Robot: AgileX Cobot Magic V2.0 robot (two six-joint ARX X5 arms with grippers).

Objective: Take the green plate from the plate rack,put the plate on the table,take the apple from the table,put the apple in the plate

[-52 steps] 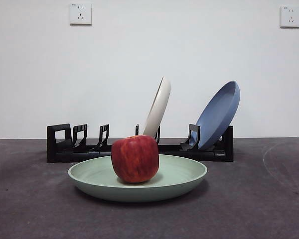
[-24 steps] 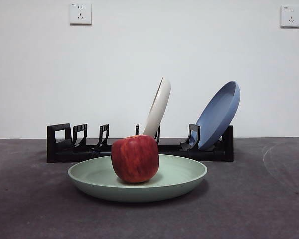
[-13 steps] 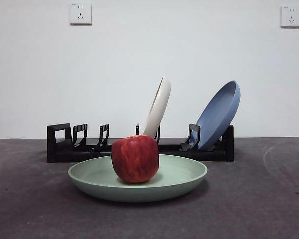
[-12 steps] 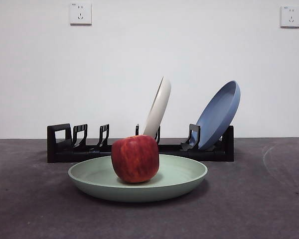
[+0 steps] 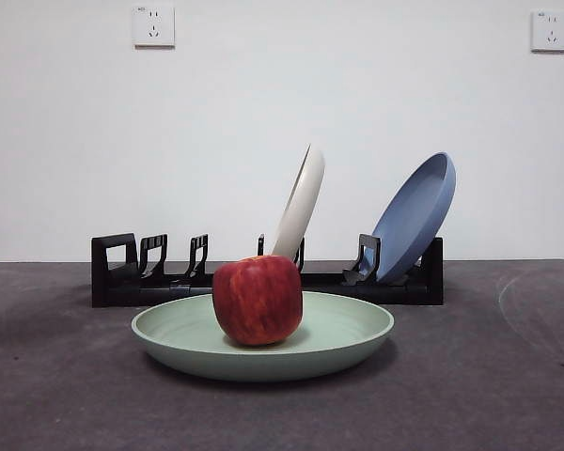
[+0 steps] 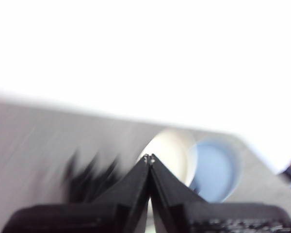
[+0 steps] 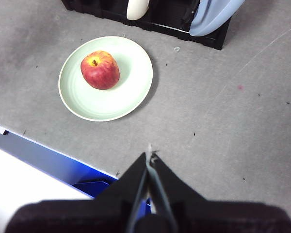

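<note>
The flat, dark grey, faintly mottled bench (image 5: 508, 395) filled the lower part of the room from where I stood, running back to a plain white wall (image 5: 216, 132) with two white sockets (image 5: 153, 25) set high on it; across the back of the bench lay the long, low black plastic plate rack (image 5: 132, 272) with its upright slotted holders, and in it leaned a cream-white round plate (image 5: 301, 202) near the middle and a blue round plate (image 5: 415, 216) at the end, both tilted the same way, the holders at the other end standing bare. In front of the rack, flat on the bench and apart from the rail, sat the wide, shallow, pale sage-green round plate (image 5: 352, 334); the round red apple with fine yellowish streaks (image 5: 258, 300) rested inside it, stem up, a little off the plate's centre. Neither arm came into the level view across the bench. The right hand (image 7: 149, 156) hung high above the bench, well apart from plate and apple, its two black jaws pressed together and grasping nothing; the left hand (image 6: 149, 158) was likewise clenched tip to tip on nothing, pointed toward the rack end, where the cream and blue plates showed only as blurred discs.
</note>
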